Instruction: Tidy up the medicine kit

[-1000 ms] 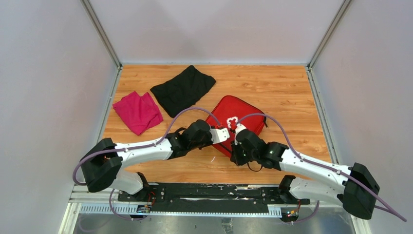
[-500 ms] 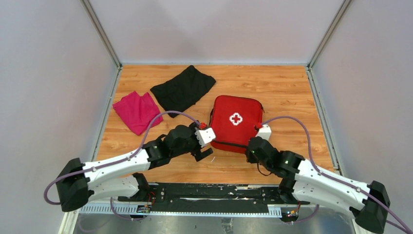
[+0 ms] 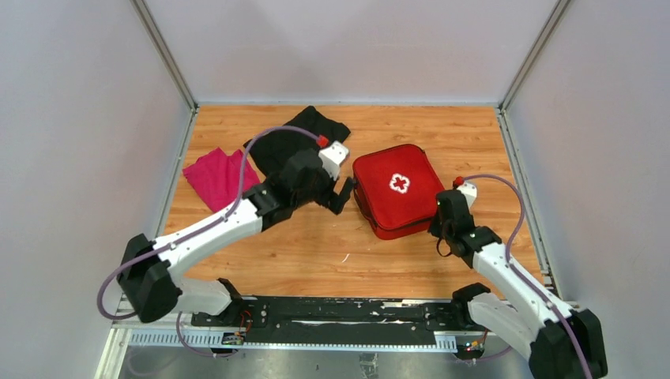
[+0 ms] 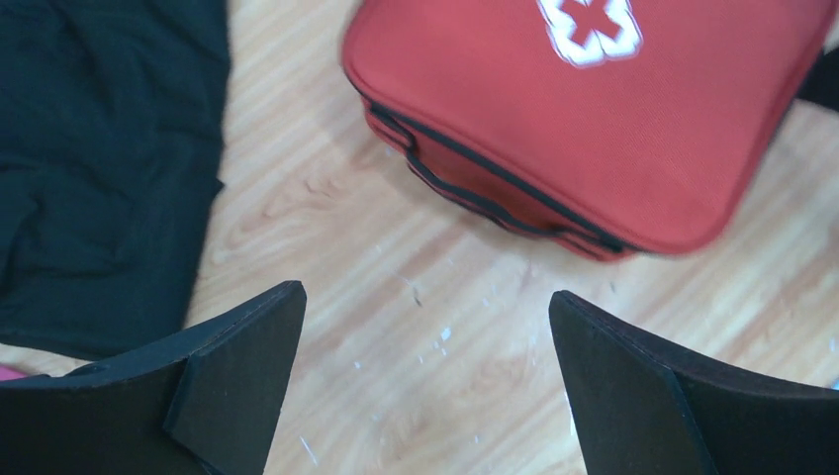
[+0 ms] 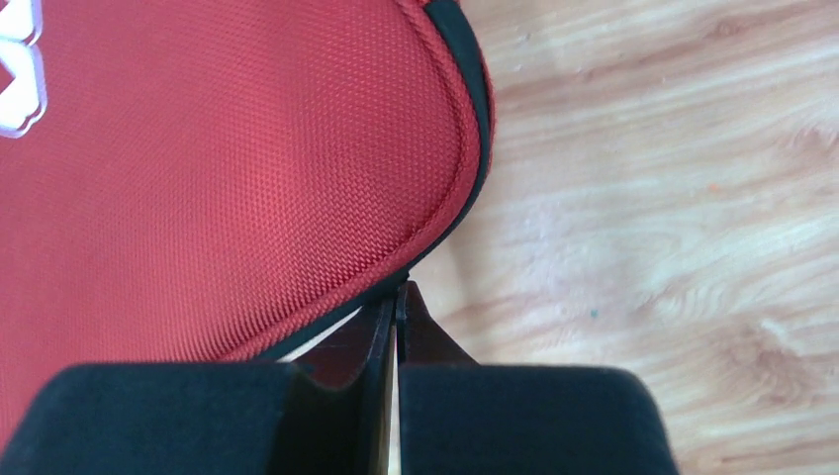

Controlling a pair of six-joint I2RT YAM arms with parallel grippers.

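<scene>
The medicine kit (image 3: 397, 189) is a red soft case lying shut on the wooden table, white cross up. In the left wrist view the medicine kit (image 4: 613, 119) fills the upper right, its black zip lines showing along the side. My left gripper (image 3: 338, 197) stands just left of the kit, open wide, with only bare wood between its fingers (image 4: 237, 366). My right gripper (image 3: 439, 223) is at the kit's near right corner, shut. In the right wrist view the tips of the right gripper (image 5: 399, 293) touch the kit's (image 5: 218, 168) black piped edge; nothing shows between them.
A black cloth (image 3: 312, 125) lies at the back, partly under my left arm, and shows at the left in the left wrist view (image 4: 99, 168). A magenta cloth (image 3: 212, 178) lies at the left. Grey walls close in the table (image 3: 316, 253) on three sides.
The left gripper has opened and swung back toward the black cloth. The kit now lies farther back and right, turned. The right arm has drawn round to the kit's right corner.
</scene>
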